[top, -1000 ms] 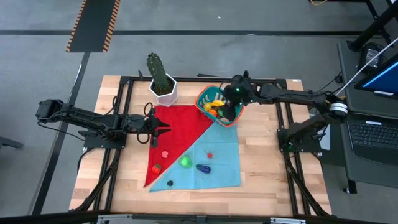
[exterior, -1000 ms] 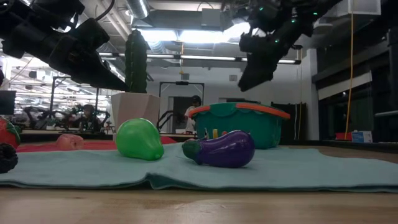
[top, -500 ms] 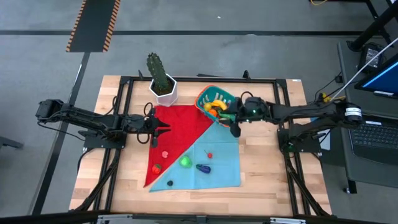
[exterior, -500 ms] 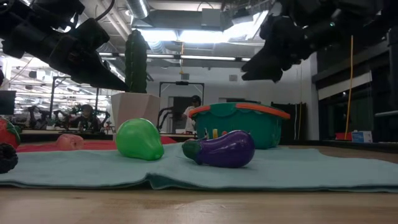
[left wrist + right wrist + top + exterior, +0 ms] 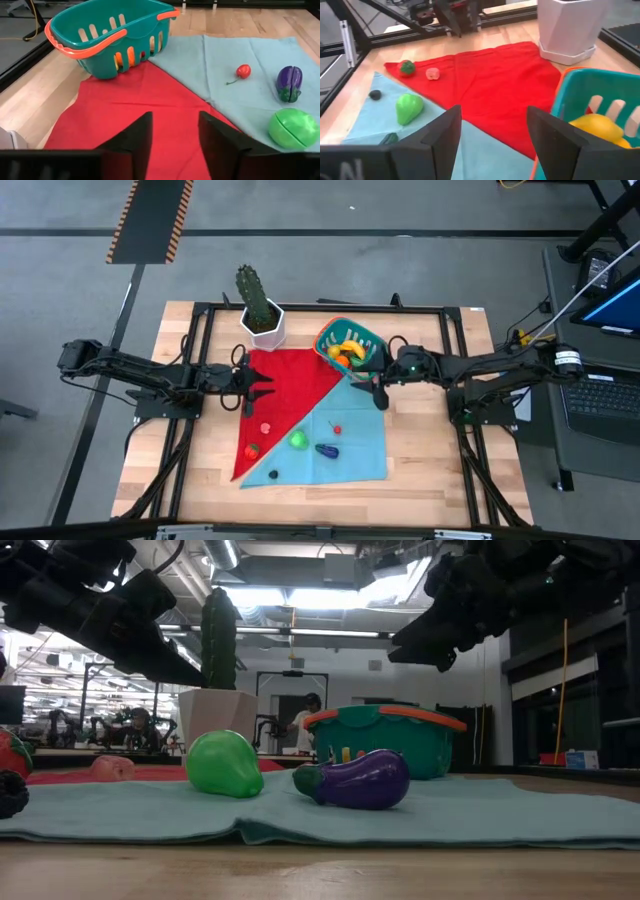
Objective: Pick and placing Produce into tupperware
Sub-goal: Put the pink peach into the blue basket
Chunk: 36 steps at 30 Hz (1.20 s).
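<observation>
The teal tupperware (image 5: 348, 348) with an orange rim stands at the far edge of the cloths and holds yellow and orange produce (image 5: 595, 125). On the cloths lie a green pear (image 5: 298, 440), a purple eggplant (image 5: 327, 450), a small red fruit (image 5: 337, 429), a pink piece (image 5: 266, 427), a strawberry (image 5: 252, 448) and a dark berry (image 5: 273, 475). My right gripper (image 5: 376, 388) hovers open just near and right of the tub, above the cloth. My left gripper (image 5: 256, 385) hovers open over the red cloth's left edge, with nothing between its fingers (image 5: 142, 135).
A red cloth (image 5: 285, 390) and a light blue cloth (image 5: 350, 430) together form a square on the wooden table. A cactus in a white pot (image 5: 262, 315) stands at the far left of the cloths. Bare wood lies near the front edge (image 5: 320, 495).
My right gripper has drawn back from above the tub toward the table's near side. It has tipped from pointing steeply down to a shallower slant. The produce and the tub have stayed where they were.
</observation>
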Tool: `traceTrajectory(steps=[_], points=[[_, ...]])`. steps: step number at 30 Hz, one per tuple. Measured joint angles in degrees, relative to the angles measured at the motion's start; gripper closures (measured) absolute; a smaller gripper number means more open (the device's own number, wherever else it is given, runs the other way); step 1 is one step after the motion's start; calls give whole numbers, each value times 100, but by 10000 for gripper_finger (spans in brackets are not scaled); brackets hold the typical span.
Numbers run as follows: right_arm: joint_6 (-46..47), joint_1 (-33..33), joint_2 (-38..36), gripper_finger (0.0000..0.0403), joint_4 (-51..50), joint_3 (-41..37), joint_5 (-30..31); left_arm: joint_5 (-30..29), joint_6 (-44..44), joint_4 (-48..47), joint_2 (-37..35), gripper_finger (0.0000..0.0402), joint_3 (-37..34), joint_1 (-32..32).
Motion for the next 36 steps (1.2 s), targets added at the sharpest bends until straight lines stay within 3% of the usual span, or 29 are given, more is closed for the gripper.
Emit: traceTrajectory(steps=[7, 11, 17, 25, 30, 36], points=[[-30, 181, 0, 178, 81, 0, -17, 139, -138, 24, -2, 199, 0, -217], [-28, 251, 0, 178, 103, 0, -15, 511, -360, 39, -2, 194, 0, -455], [151, 255, 0, 178, 102, 0, -14, 537, -1069, -58, -4, 202, 14, -925], [476, 268, 4, 178, 72, 2, -15, -247, -1770, -1762, 195, 204, 947, -1740], [551, 341, 4, 178, -125, 7, -17, -655, -1949, -2333, 660, 205, 1559, -2188], [405, 351, 9, 178, -474, 7, -15, -727, -2683, -3557, 1467, 205, 2340, -2436]])
